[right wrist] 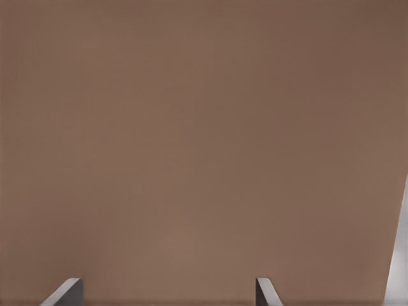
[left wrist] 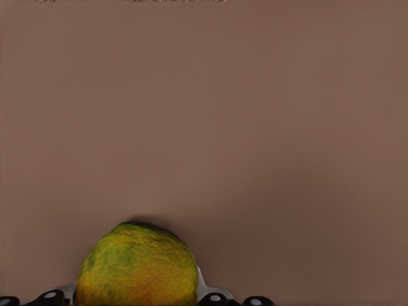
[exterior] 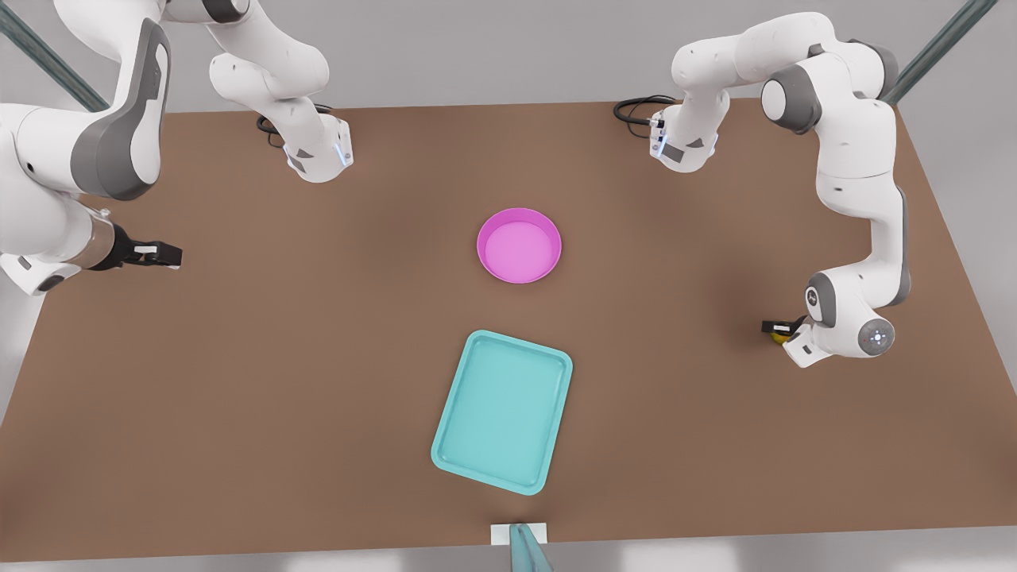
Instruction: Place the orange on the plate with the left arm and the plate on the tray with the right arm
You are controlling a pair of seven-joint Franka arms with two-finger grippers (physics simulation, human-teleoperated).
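Step in hand: the left gripper [exterior: 783, 330], at the front view's right, is sitting low at the orange [left wrist: 137, 268], which is lying on the brown table [exterior: 318, 357] well apart from the plate [exterior: 519, 245].
Left grip: whether the fingers are pinching the fruit I cannot tell; they are flanking it closely.
Doing it well: I would be squeezing across the fruit's widest part, lifting straight up, then carrying it toward the plate's centre.
Right gripper: the right gripper [exterior: 159, 254] is waiting at the front view's left, fingers spread and holding nothing.
Orange's look: small, round, yellow-orange with greenish patches, dimpled skin.
Tray: the tray [exterior: 504, 412] is lying near the plate, on its near side.
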